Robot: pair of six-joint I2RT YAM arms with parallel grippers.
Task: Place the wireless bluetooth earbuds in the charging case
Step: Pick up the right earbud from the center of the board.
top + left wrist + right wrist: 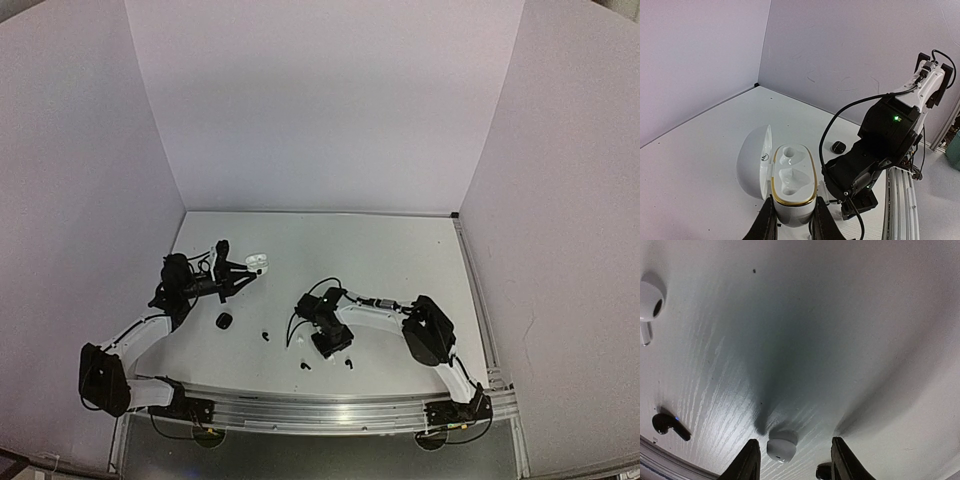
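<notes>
the white case (790,175), lid open, sat pinched by its base in the closed left hand (792,222); a weak pinch could let it tip. both wells looked empty, though one was shadowed. the right hand (790,460) stood half open around a white bud (780,449) on the tabletop (840,340), not yet gripped; off-centre, it might skitter away.

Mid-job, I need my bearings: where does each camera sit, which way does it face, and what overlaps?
Top external: above and behind the bases, looking down on the white table; left arm and right arm show.
Left wrist: facing along the left gripper at the open white charging case it clamps; right arm beyond.
Right wrist: facing down at the table; the right gripper straddles a small white earbud.
Shared: top and left wrist both show that case and the right arm.
</notes>
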